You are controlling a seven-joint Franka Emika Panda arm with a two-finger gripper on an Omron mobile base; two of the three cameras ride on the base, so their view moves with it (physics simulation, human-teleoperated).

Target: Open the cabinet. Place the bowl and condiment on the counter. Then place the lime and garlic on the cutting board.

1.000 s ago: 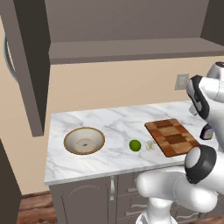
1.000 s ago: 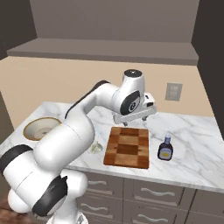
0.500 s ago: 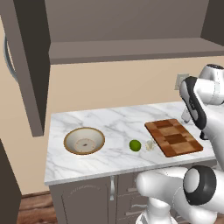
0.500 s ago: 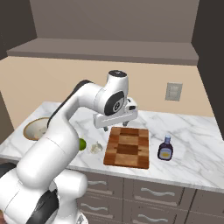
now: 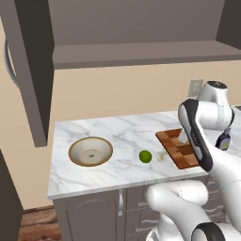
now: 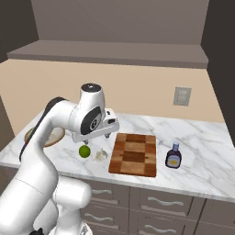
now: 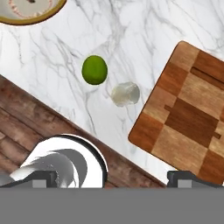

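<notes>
While the gripper (image 6: 102,133) hangs above the counter (image 6: 202,160), the lime (image 6: 84,151) and garlic (image 6: 101,155) lie just below it, near the counter's front edge — lime to the left, garlic between lime and cutting board (image 6: 134,154).

- Both are round; no long axis to align with.
- Gripper: fingers pointing down, holding nothing; how wide the jaws stand I cannot tell.
- Arm: elbow bent high, forearm reaching over the counter left of the board.
- Cabinet (image 5: 33,70): open.
- Bowl (image 5: 90,151): far left on the counter.
- Condiment (image 6: 173,155): right of the board.
- Judged next: descend on the lime or garlic.
</notes>
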